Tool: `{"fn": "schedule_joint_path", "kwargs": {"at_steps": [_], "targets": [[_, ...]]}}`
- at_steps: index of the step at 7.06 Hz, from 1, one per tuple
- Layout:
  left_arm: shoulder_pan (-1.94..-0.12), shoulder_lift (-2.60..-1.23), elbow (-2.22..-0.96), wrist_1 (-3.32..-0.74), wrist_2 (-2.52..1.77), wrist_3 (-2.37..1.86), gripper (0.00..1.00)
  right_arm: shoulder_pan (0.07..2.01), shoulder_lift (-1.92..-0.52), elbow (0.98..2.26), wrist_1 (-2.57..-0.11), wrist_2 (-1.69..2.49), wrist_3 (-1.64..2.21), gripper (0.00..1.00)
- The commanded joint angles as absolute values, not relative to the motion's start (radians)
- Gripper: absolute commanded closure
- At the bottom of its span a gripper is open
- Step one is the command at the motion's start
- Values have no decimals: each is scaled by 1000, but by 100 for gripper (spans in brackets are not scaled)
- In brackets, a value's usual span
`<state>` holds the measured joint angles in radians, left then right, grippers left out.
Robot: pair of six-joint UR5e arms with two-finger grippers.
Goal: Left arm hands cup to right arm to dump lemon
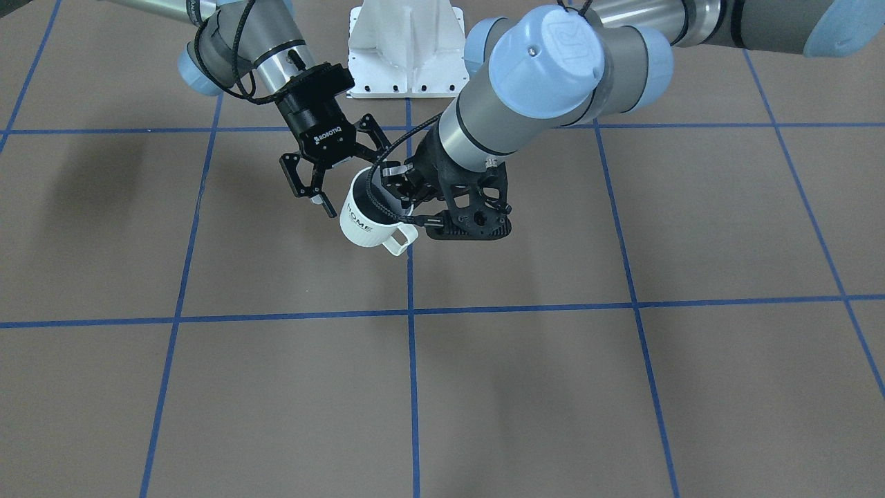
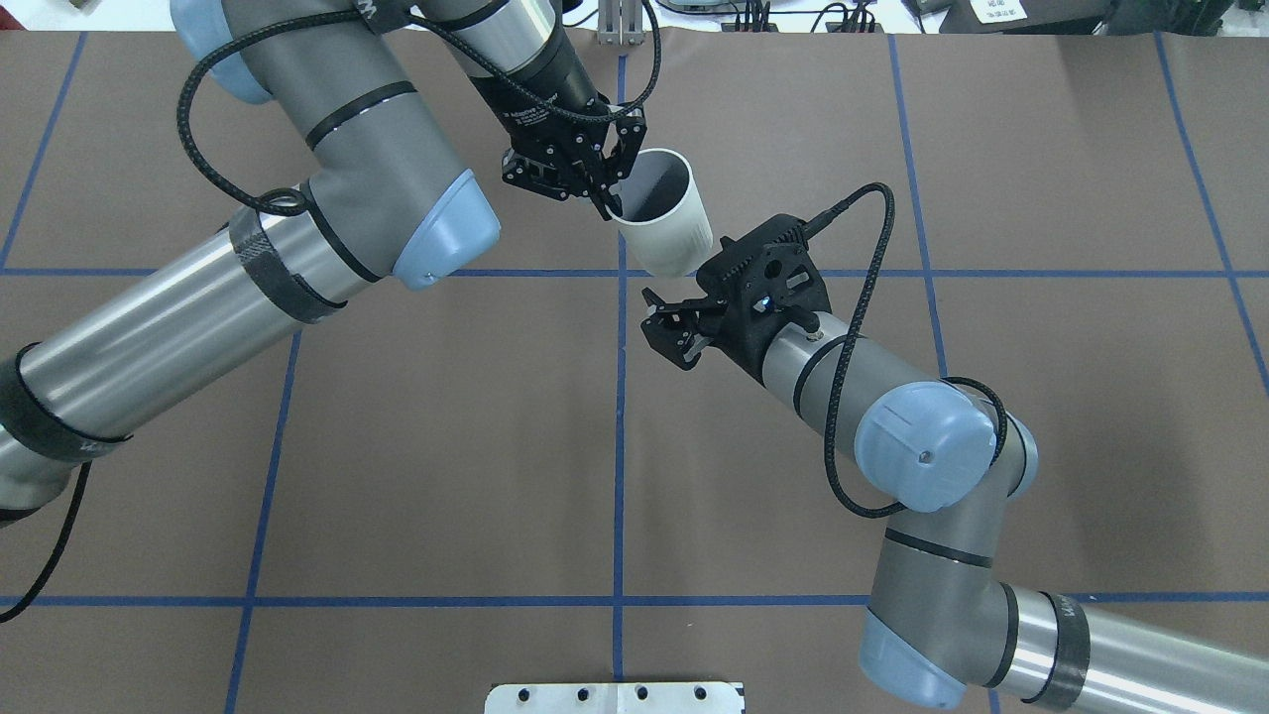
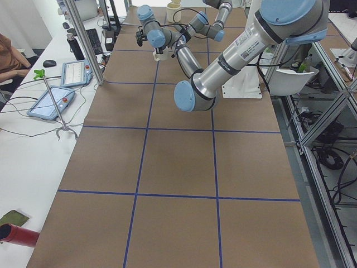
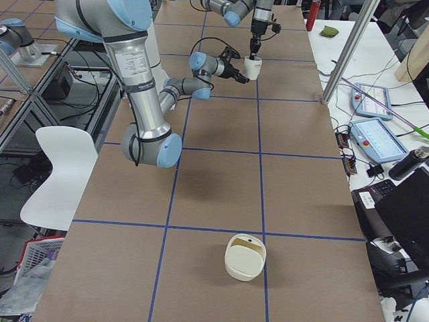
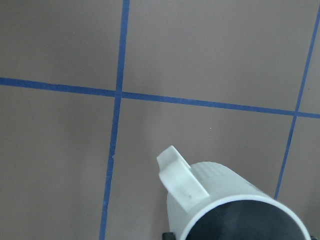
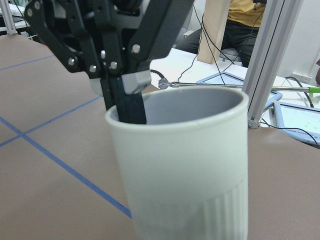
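— By what is the off-white cup (image 2: 666, 230) held?

— It is gripped at its rim by the left gripper (image 2: 607, 203), the rim being pinched from inside and outside. The cup is held tilted over the brown table (image 2: 397, 446), with its dark mouth turned up toward the left arm (image 2: 347, 129).

— And where is the right gripper (image 2: 666, 329) found?

— Just beside the cup's base, with its jaws spread apart. Whether the cup is touched by it cannot be told. Farther from the cup, a braided cable (image 2: 876, 297) is looped along the right arm (image 2: 922, 446).
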<state>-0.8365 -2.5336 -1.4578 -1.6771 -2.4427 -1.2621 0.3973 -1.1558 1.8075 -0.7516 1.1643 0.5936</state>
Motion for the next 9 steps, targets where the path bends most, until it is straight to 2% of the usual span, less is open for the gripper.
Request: {"fn": "schedule_joint_path", "kwargs": {"at_steps": [1, 4, 6, 8, 9], "targets": [[-863, -2534, -1459, -1677, -2445, -1261, 100, 397, -1157, 1807, -753, 1164, 594, 1], [-949, -2527, -1468, -1677, -2445, -1259, 100, 434, -1160, 1802, -793, 1173, 586, 1], [-1029, -2481, -1520, -1671, -2445, -1258, 100, 609, -1154, 1801, -963, 1343, 574, 1], [-1083, -2369, -1624, -1666, -2430, -1204, 100, 791, -1181, 1795, -1082, 1594, 519, 1], [-1126, -2327, -1637, -1661, -2427, -1121, 100, 852, -1207, 1787, -1122, 1668, 502, 1]]}}
